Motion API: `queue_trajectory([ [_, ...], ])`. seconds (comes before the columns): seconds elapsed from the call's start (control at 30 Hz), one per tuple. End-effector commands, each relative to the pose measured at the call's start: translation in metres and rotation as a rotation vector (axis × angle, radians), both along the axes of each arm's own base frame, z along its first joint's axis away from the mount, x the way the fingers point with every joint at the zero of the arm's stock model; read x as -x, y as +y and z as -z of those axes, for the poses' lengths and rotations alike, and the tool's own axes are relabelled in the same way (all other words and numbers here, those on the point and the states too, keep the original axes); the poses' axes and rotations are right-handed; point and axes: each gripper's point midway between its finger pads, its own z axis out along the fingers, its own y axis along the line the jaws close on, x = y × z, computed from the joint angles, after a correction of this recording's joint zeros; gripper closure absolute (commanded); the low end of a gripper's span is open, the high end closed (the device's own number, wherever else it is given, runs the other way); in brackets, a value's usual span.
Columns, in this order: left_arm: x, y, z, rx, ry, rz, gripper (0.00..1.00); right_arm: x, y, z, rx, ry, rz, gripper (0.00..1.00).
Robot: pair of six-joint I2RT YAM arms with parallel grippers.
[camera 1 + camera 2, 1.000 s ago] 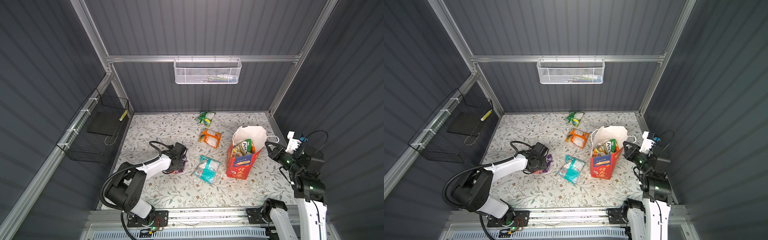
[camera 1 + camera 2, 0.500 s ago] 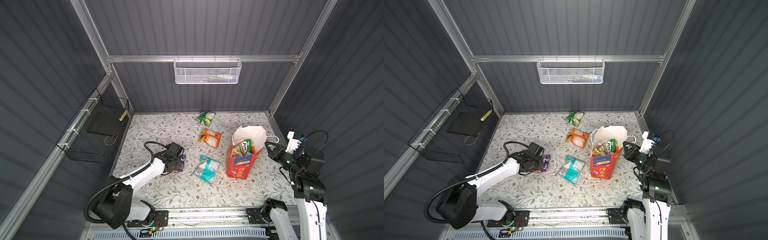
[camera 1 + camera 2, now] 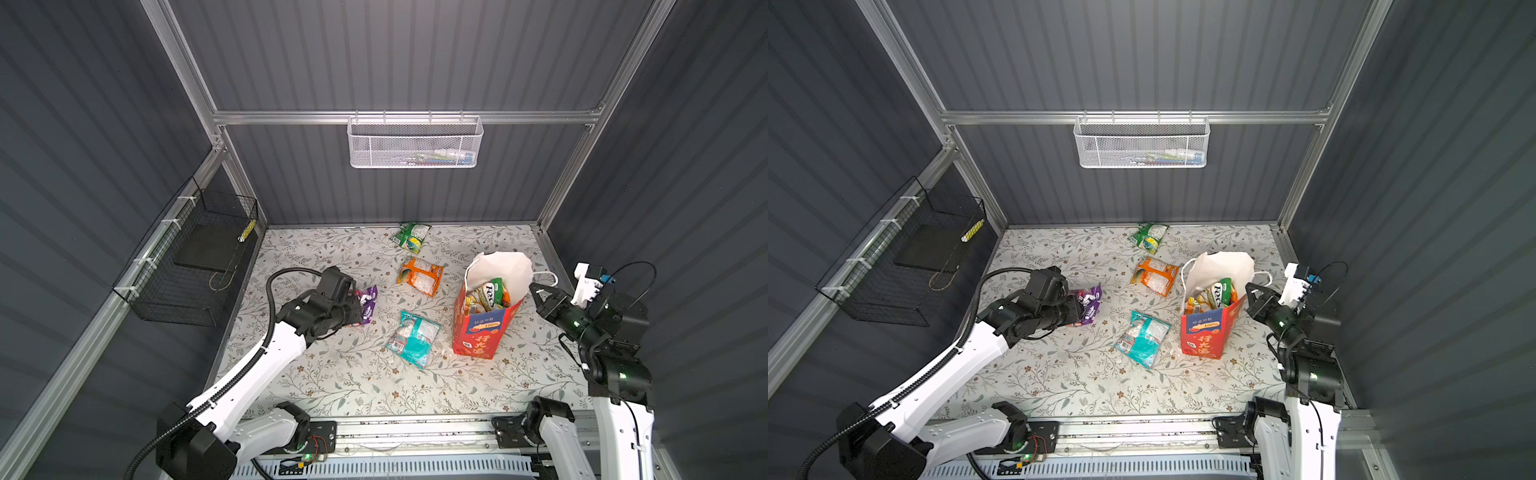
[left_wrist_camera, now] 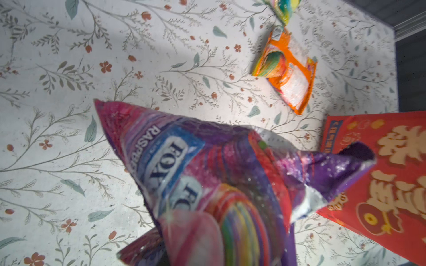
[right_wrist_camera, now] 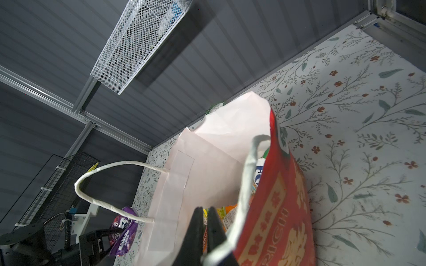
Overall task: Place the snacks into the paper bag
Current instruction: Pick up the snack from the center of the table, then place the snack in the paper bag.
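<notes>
Table: flowered covering, walled in on three sides by dark panels.

Black wire basket: hung on the left wall, above the table's edge.

White mesh basket: hung on the rail of the back wall.

Paper bag: red, white inside, standing upright on the right half of the table with its mouth open. In both top views loose packets stand in it, their tops showing above the near rim. One white cord handle arches free on the left side.

Left gripper: low over the left half of the table, well apart from the bag. It is clamped on the purple packet. The left wrist view shows that packet crumpled and raised off the covering, marked "FOX'S".

Right gripper: at the bag's right rim, its jaws drawn together. A cord handle runs against the fingers; whether it is pinched cannot be told.

Teal packet: flat on the table, just left of the bag.

Orange packet: flat, behind the teal one, near the bag's far left corner.

Green packet: flat, close to the back wall.
</notes>
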Motion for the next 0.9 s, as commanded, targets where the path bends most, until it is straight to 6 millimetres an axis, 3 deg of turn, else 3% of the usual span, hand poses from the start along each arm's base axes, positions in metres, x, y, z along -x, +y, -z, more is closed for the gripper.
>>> queue_trajectory([
  [0.0,0.001,-0.014,-0.050,0.081,-0.090,0.073,0.69,0.002,0.003,0.000,-0.011,-0.003,-0.014,0.90],
  [0.17,-0.002,-0.048,-0.106,0.137,-0.194,0.164,0.69,0.004,0.003,0.002,-0.012,0.004,-0.014,0.90],
  [0.3,0.000,-0.096,-0.156,0.144,-0.295,0.273,0.69,0.005,0.004,0.001,-0.012,0.005,-0.014,0.90],
  [0.53,0.013,-0.180,-0.220,0.195,-0.429,0.454,0.70,0.006,0.004,0.004,-0.013,0.022,-0.013,0.90],
  [0.7,0.029,-0.239,-0.242,0.186,-0.490,0.577,0.71,0.008,0.004,0.002,-0.011,0.022,-0.013,0.90],
  [0.87,0.042,-0.287,-0.240,0.105,-0.540,0.654,0.71,0.009,0.005,0.000,-0.013,0.018,-0.015,0.90],
])
